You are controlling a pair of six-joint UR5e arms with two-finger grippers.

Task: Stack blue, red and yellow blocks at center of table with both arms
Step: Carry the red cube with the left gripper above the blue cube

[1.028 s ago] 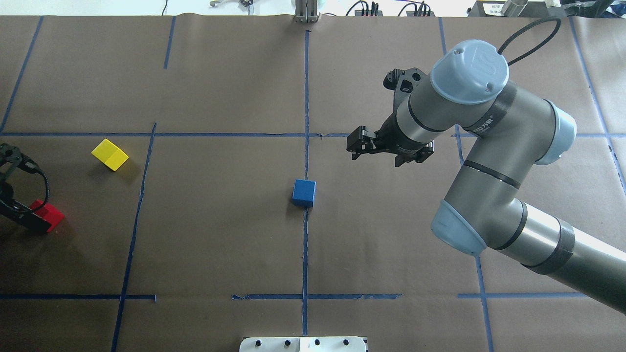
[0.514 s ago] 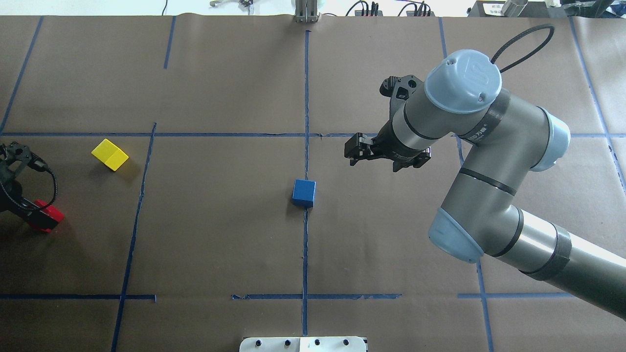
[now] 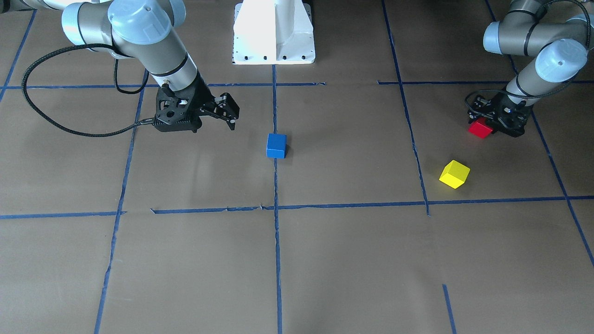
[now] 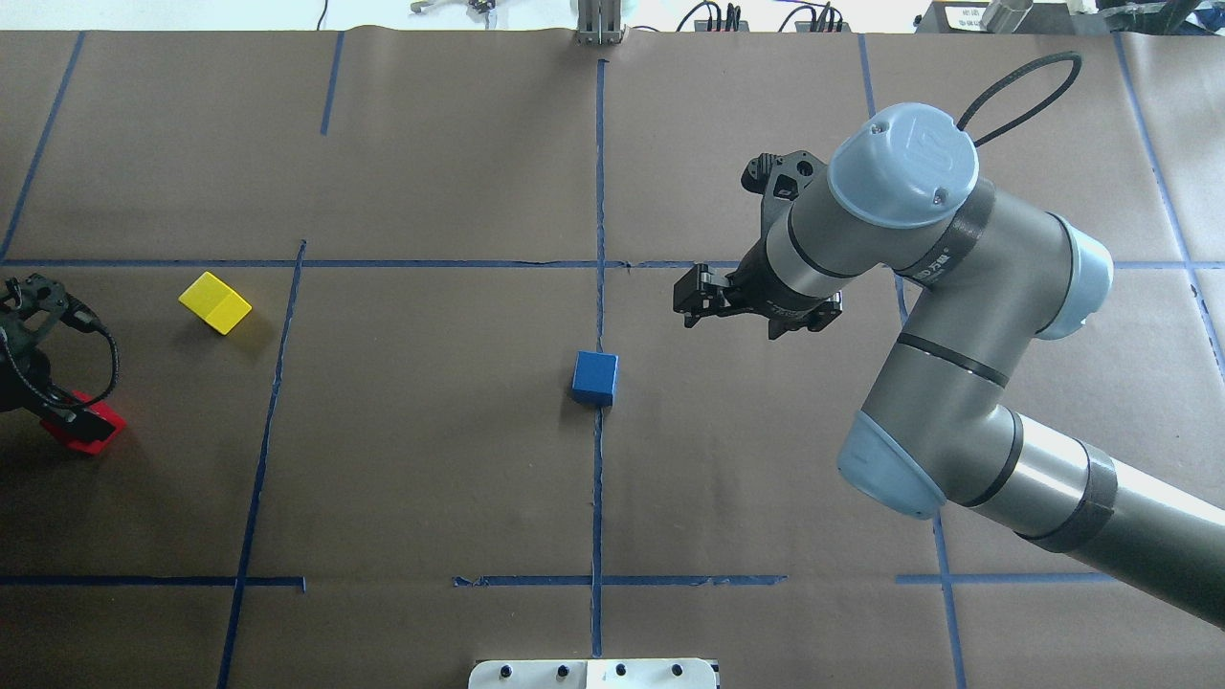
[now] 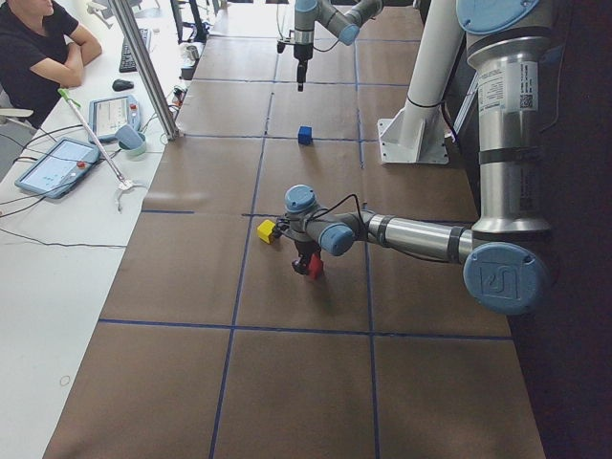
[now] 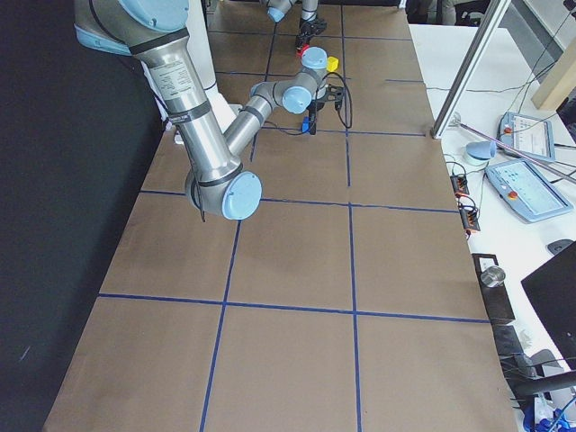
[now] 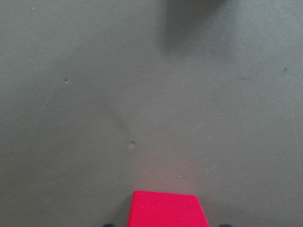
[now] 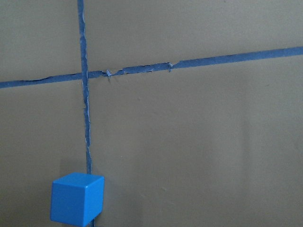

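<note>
The blue block [image 4: 594,377] sits mid-bench [image 4: 431,478]. The right gripper [image 4: 748,306] hovers near it, wide open. Well to its other side (past the yellow block [image 4: 215,302]), the left gripper [image 3: 494,125] is closing on the red block [image 3: 480,128].

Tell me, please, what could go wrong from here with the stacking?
1. The red block sticks out sideways from under the left hand, so a grip there may be off-centre and the block could twist or slip when lifted.
2. The right hand, open, hangs near the blue block at the centre. The arms could crowd each other there, or a bump could shift that base block.
</note>
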